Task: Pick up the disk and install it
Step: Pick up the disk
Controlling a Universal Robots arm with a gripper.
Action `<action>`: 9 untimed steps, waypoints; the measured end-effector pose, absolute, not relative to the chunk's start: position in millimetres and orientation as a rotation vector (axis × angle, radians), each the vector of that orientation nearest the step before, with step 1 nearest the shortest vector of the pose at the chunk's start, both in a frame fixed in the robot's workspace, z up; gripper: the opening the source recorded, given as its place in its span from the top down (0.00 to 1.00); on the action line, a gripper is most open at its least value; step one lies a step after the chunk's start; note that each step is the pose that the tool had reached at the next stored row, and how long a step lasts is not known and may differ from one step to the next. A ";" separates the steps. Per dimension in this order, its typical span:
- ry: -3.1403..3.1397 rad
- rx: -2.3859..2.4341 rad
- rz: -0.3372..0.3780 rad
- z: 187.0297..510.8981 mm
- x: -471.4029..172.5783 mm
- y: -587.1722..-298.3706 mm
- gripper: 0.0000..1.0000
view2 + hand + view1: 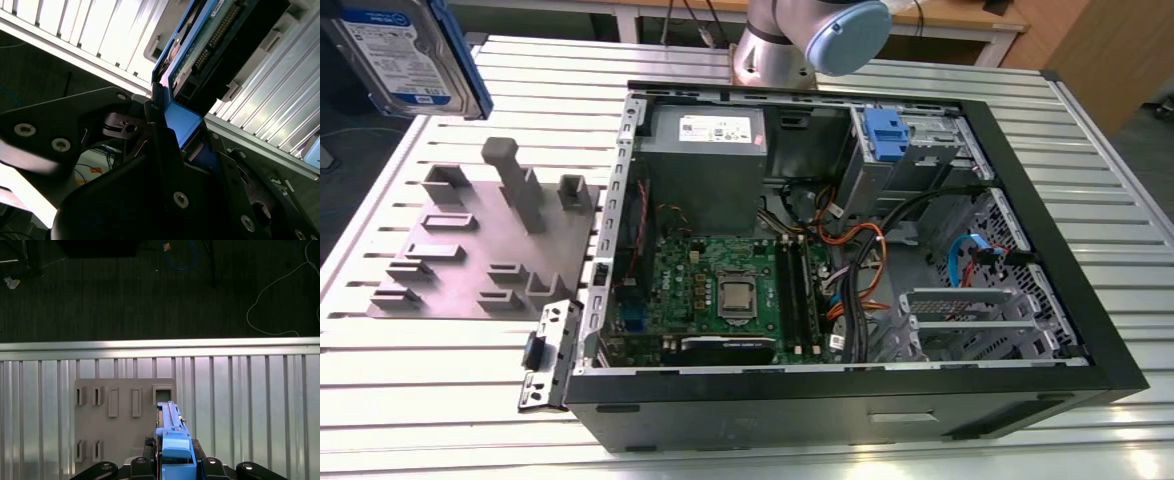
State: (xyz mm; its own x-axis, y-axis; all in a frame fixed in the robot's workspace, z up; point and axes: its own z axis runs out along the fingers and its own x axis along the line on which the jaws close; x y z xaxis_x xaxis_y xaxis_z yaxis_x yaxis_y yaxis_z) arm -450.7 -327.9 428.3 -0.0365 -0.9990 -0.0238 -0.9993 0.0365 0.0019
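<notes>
gripper (pixel 175 463) is clenched on the disk (pixel 171 432), which is gripped by the blue frame along its edges. in the second wrist view the dark fingers (pixel 160 140) are seen pressed against that frame, and the disk's connector end is turned toward the gripper. the disk is held edge-on in the air, off any surface. below it in the first wrist view a grey slotted plate (pixel 125 425) is laid on the ribbed metal table (pixel 250 405), and beyond the table edge a dark floor (pixel 150 290) with loose cables is seen. in the exterior view the disk is seen at the upper left corner, label side showing, well apart from the open computer case (pixel 854 395). the case is laid on its side on the table, just beside the plate. inside it a green circuit board (pixel 720 290), a grey box (pixel 704 150) and a drive cage (pixel 914 150) with a blue tab are seen. the arm (pixel 807 40) is seen behind the case.
</notes>
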 end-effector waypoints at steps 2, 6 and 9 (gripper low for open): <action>2.250 -2.169 0.028 429.6 -450.7 -327.9 0.64; 2.250 -2.169 0.028 432.0 -450.7 -327.9 0.64; 2.250 -2.169 0.028 433.3 -450.7 -327.9 0.64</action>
